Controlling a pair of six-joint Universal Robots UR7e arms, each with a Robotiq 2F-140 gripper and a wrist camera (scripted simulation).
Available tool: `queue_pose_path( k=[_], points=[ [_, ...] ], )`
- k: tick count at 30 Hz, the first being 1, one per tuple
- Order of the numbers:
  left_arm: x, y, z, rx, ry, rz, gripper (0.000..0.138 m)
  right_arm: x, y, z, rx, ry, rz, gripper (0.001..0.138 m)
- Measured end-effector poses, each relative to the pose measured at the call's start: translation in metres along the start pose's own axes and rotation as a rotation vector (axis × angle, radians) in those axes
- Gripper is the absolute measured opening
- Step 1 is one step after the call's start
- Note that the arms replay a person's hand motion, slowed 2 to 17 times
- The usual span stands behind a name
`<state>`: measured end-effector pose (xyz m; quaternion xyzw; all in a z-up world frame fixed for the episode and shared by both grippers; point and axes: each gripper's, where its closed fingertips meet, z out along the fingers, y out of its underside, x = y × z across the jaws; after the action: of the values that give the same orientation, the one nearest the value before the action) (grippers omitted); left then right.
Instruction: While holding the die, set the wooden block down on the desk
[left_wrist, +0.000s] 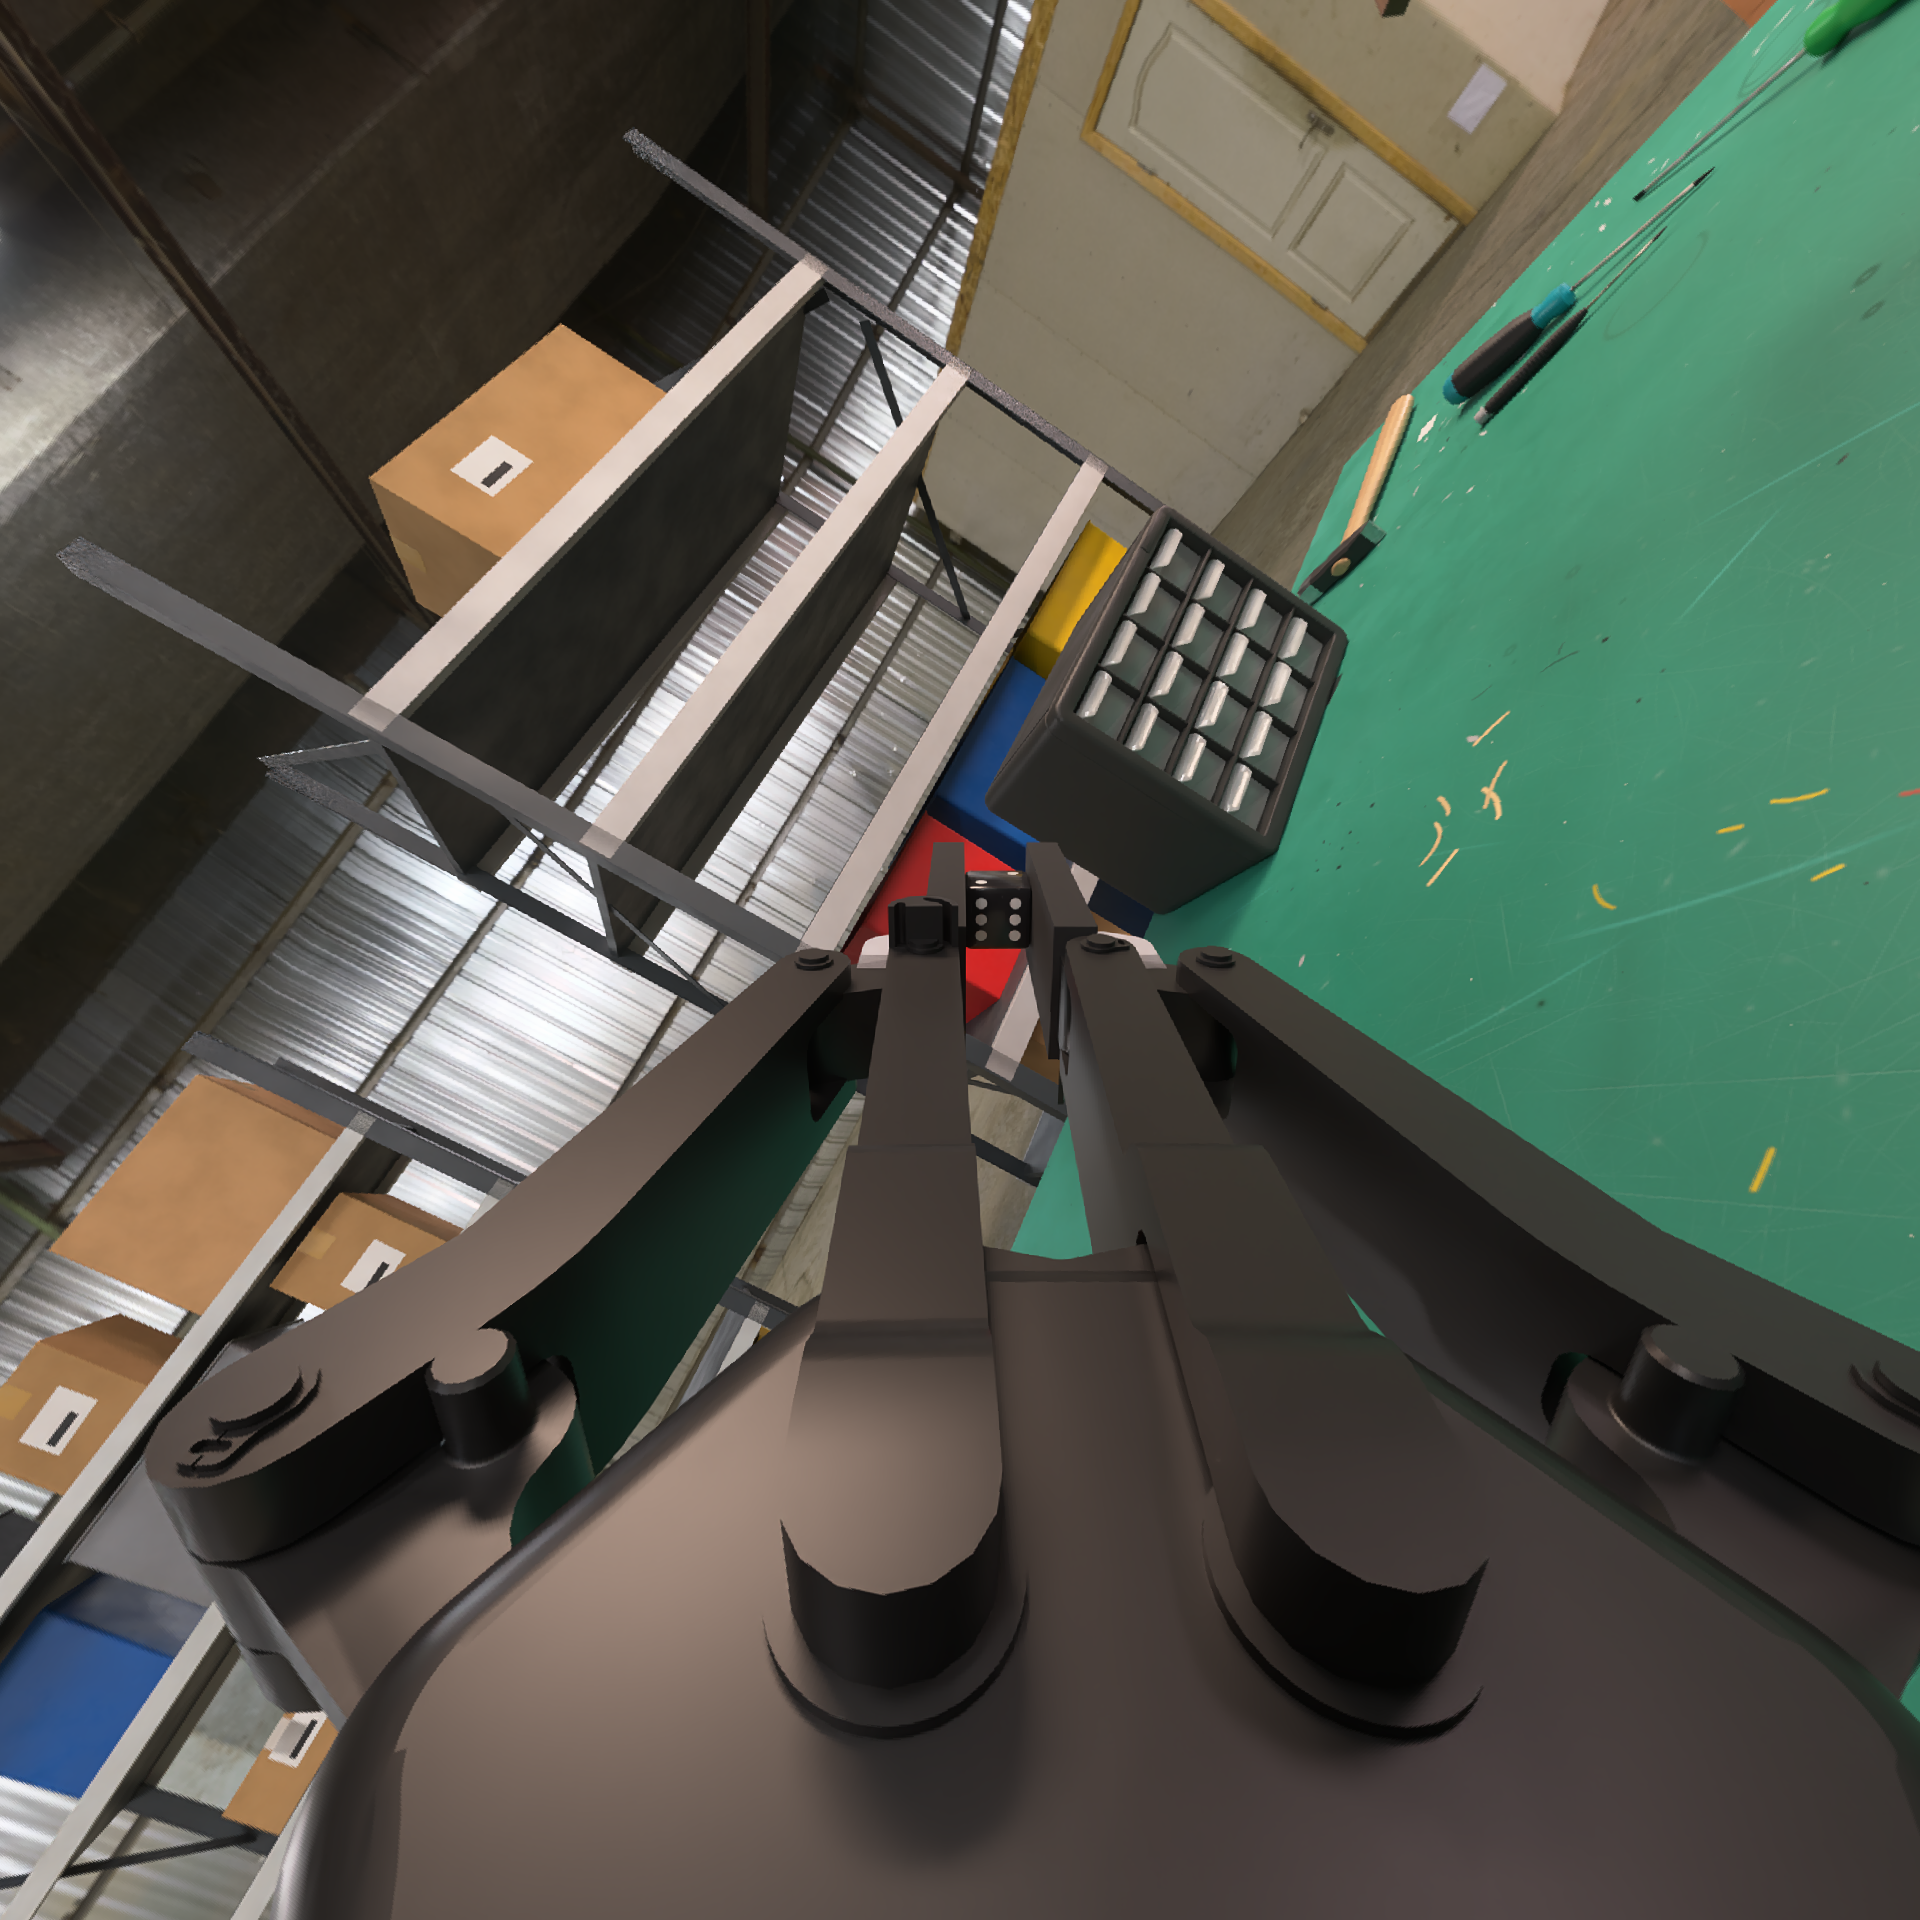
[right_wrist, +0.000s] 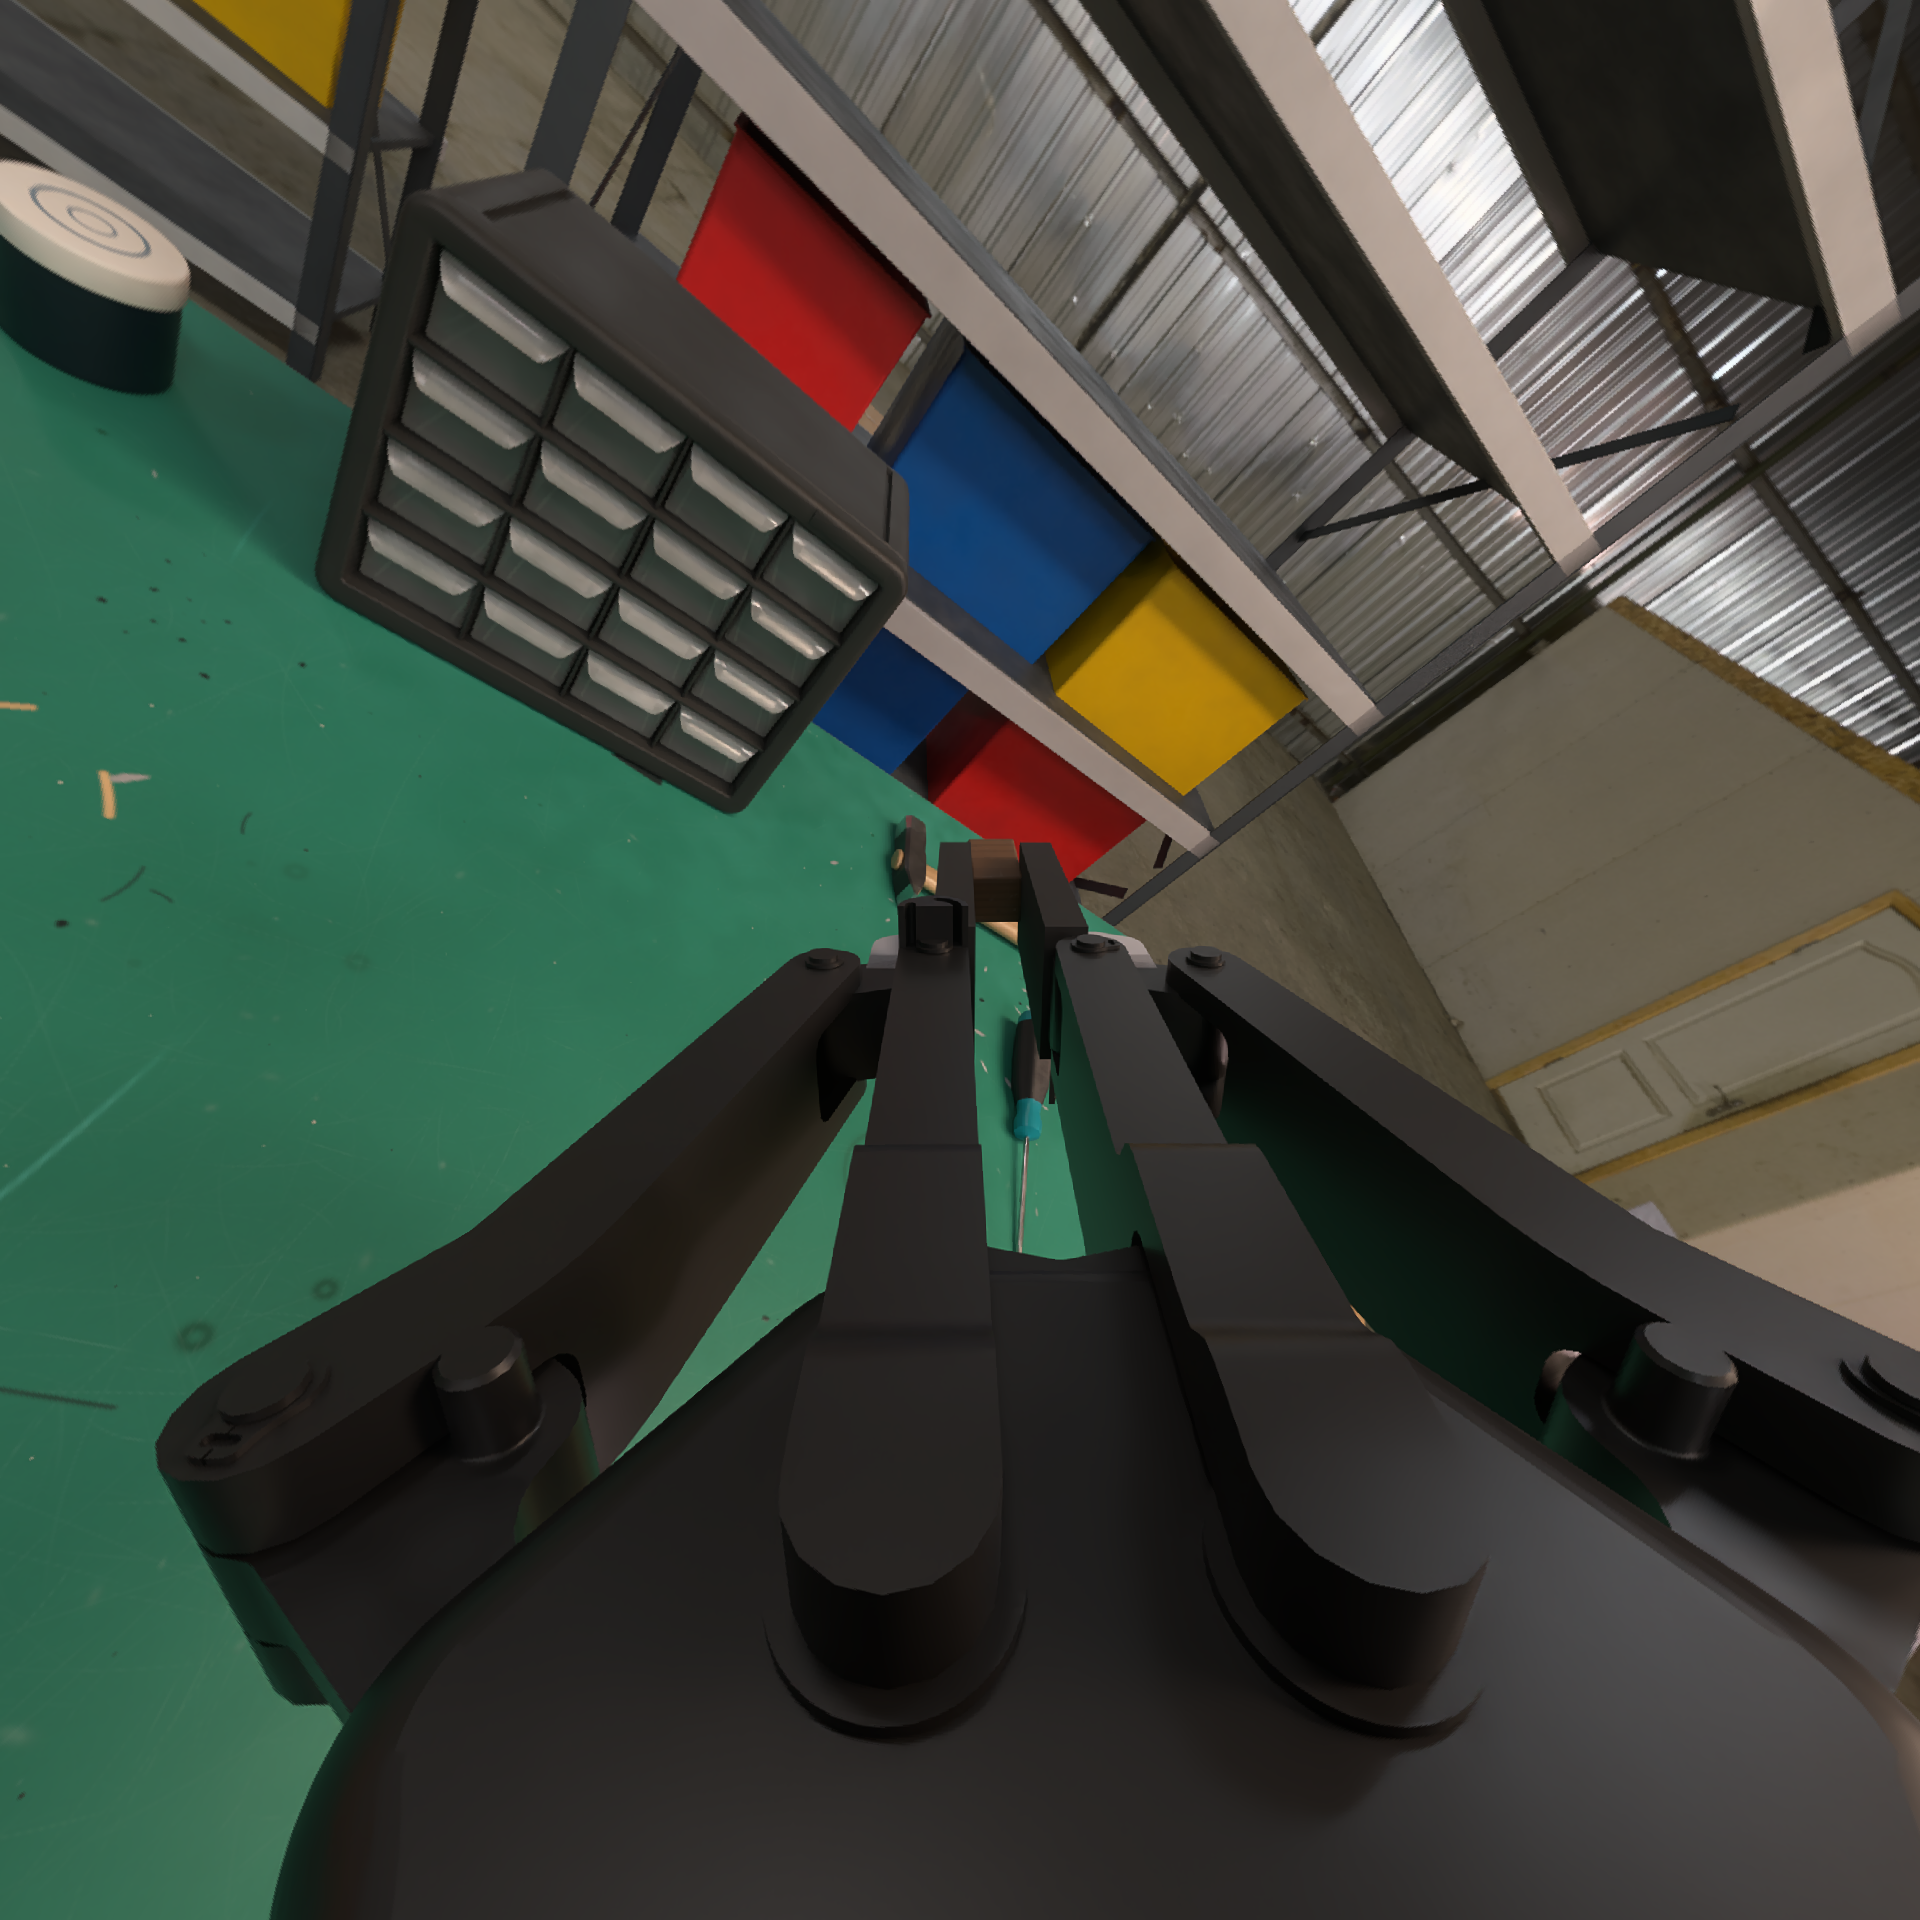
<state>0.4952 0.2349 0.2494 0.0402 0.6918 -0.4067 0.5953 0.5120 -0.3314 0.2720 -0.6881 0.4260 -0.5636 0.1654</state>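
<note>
In the left wrist view, my left gripper (left_wrist: 997, 896) is shut on a small black die (left_wrist: 997, 910) with white pips, held between the fingertips in the air beside the green desk (left_wrist: 1621, 935). In the right wrist view, my right gripper (right_wrist: 995, 878) is shut on a small brown wooden block (right_wrist: 995, 876), held above the green desk (right_wrist: 312, 935) near its far edge.
A black parts cabinet with small clear drawers (left_wrist: 1184, 686) (right_wrist: 613, 499) stands at the desk's edge. Screwdrivers (left_wrist: 1517, 343) (right_wrist: 1027, 1101) and a wooden-handled hammer (left_wrist: 1366, 488) lie on the desk. A dark roll with a white top (right_wrist: 88, 281) sits far left. Shelving with coloured bins (right_wrist: 1018, 509) is behind.
</note>
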Motion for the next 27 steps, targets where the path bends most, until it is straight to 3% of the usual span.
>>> queue_pose_path(
  k=[12, 21, 27],
  points=[
    [0.005, 0.003, 0.003, -0.01, 0.011, 0.003, 0.016, 0.014, -0.02, -0.014, 0.052, -0.033, 0.038, 0.012],
    [0.007, 0.004, 0.004, -0.013, 0.017, 0.005, 0.016, 0.018, -0.023, -0.014, 0.033, -0.014, -0.008, 0.012],
    [0.009, 0.004, 0.005, -0.013, 0.02, 0.007, 0.016, 0.018, -0.016, -0.009, -0.005, 0.007, -0.052, 0.012]
  ],
)
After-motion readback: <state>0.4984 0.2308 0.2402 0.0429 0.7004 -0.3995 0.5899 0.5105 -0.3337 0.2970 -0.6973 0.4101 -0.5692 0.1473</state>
